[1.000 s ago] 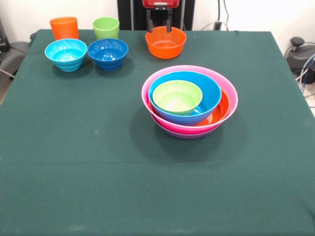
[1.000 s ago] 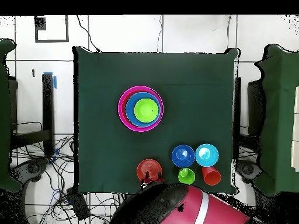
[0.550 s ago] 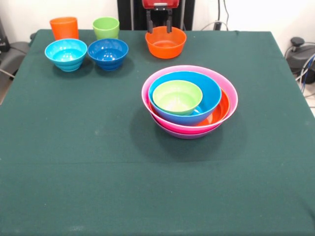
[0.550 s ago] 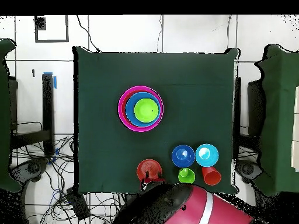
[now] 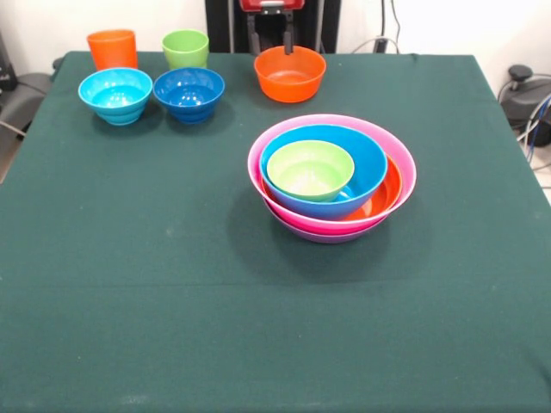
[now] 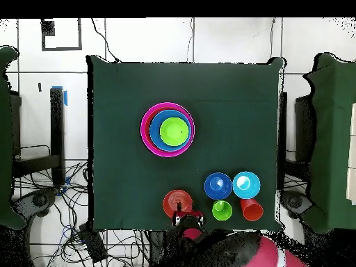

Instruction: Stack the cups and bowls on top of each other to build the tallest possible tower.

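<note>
Hovering over the rim of the orange bowl [image 5: 290, 74] at the tabletop's [image 5: 172, 284] far edge, my fingers [image 5: 255, 33] spread apart and holding nothing. The bowl sits partly beneath them; the tower [image 5: 331, 176] waits mid-table, well apart.

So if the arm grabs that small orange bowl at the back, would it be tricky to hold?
Probably a little. The small orange bowl looks like glossy plastic, so it is likely stiff and light but somewhat slippery. Its sides are rounded and flare to a wide rim, so a pinch over the rim seems the surer hold. Standing upright on cloth, it looks unlikely to roll, though a push might tip it.
</note>
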Motion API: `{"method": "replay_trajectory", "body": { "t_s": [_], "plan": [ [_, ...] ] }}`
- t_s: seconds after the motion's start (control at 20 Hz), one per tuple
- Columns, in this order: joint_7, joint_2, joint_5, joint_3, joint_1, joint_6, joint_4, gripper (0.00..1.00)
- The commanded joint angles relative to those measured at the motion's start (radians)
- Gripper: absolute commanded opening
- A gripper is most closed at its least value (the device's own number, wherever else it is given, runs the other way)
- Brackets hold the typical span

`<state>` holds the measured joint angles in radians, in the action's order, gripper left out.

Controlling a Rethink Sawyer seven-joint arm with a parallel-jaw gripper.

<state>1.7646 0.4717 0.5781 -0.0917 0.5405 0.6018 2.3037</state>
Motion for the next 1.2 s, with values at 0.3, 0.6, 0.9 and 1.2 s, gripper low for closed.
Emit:
{"method": "replay_trajectory", "body": {
  "t_s": [0.3, 0.6, 0.9, 1.2],
  "plan": [
    [0.103, 0.037, 0.067, 0.130, 0.034, -0.170, -0.122, 1.00],
    [0.082, -0.048, 0.038, 0.052, -0.042, -0.037, -0.192, 1.00],
    [0.094, -0.099, 0.063, 0.059, -0.037, -0.010, -0.238, 1.00],
    [0.106, -0.129, 0.093, 0.077, -0.016, -0.009, -0.265, 1.00]
  ]
}}
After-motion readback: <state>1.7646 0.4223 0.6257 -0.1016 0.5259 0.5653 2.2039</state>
